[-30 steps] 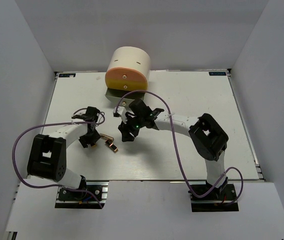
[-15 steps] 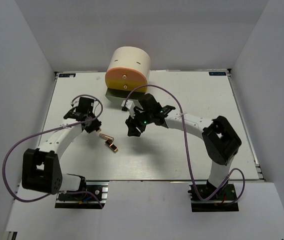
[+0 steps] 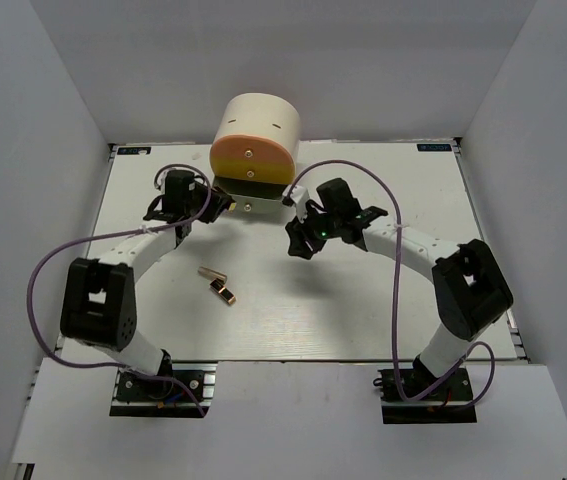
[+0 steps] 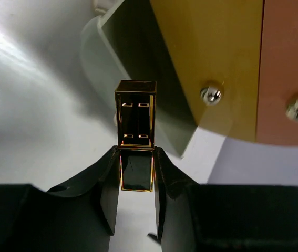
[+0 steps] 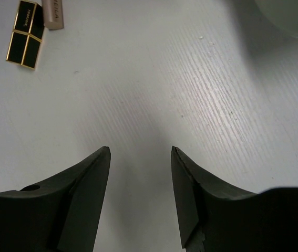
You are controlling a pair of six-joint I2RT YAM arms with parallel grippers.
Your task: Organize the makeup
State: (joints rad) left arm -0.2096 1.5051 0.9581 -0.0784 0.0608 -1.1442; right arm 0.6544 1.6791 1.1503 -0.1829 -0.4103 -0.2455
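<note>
L fingers (image 4: 111, 176) grip glossy black, gold-edged square lipstick (image 4: 136, 113); R fingers (image 5: 92, 176) apart, holding nothing.

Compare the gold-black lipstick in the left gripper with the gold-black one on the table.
The held lipstick is clamped in the left gripper; the loose lipstick lies flat on the table, untouched. The held lipstick points at the open drawer of the box; the loose lipstick lies beside a rose-gold lipstick. Both are square, black with gold trim.
</note>
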